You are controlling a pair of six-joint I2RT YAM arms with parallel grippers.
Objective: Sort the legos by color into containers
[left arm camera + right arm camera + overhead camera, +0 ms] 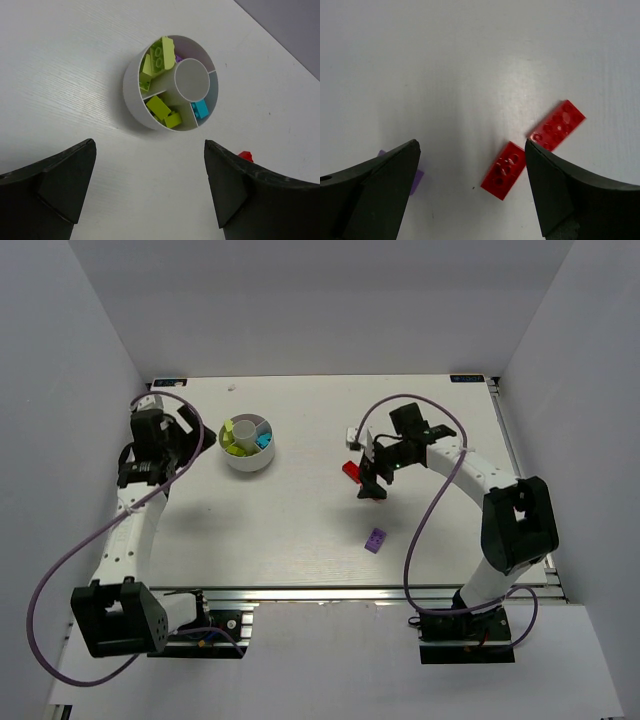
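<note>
the right gripper (471, 147) is being held wide open, empty, over two red legos (503, 170) lying near the middle of the table (280, 540); light, stiff, slick, likely best pinched across the long sides. left gripper (150, 145) likewise gaping, empty.

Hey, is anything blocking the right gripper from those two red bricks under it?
Nothing visible does. The right gripper is open above them; one red brick lies between its fingers, the other red brick just outside.

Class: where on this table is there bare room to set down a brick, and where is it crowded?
Bare: between the dish and the red bricks; the near strip left of the purple brick. Crowded: around the right gripper, over those bricks.
</note>
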